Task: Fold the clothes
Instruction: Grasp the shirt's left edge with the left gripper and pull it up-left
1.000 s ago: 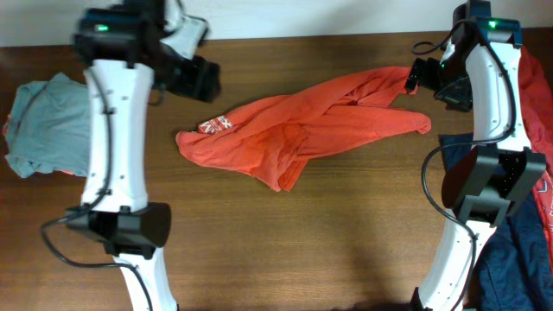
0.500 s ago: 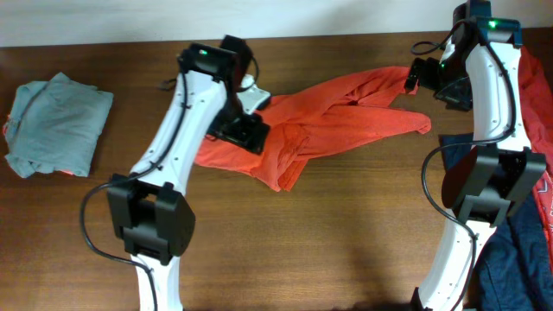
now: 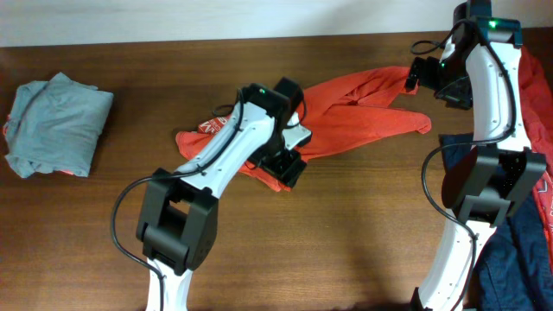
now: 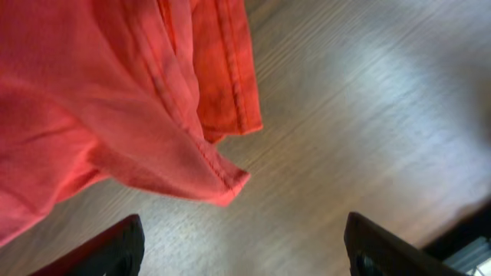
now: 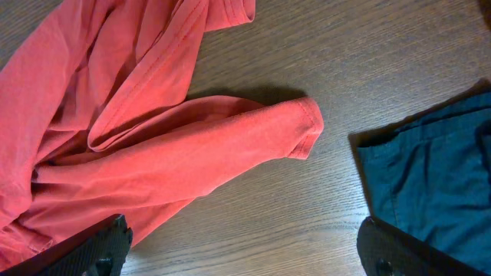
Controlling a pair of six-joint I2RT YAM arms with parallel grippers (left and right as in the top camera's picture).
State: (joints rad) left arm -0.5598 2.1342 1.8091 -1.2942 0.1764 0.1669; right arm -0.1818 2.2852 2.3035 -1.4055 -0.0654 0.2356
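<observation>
On my screen I see a dark brown wooden surface (image 3: 346, 225) with fine grain, and a pale wall (image 3: 346, 17) along its far edge.

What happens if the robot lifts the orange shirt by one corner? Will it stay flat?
Probably not. The orange shirt lies in soft crumpled folds, so it would likely droop, floppy. Its hem looks thin, so probably light. Pushed, it would likely bunch up on the table.

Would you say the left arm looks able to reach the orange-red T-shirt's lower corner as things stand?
Probably yes: the left gripper hangs open close over that corner of the orange-red T-shirt, with nothing in between.
</observation>
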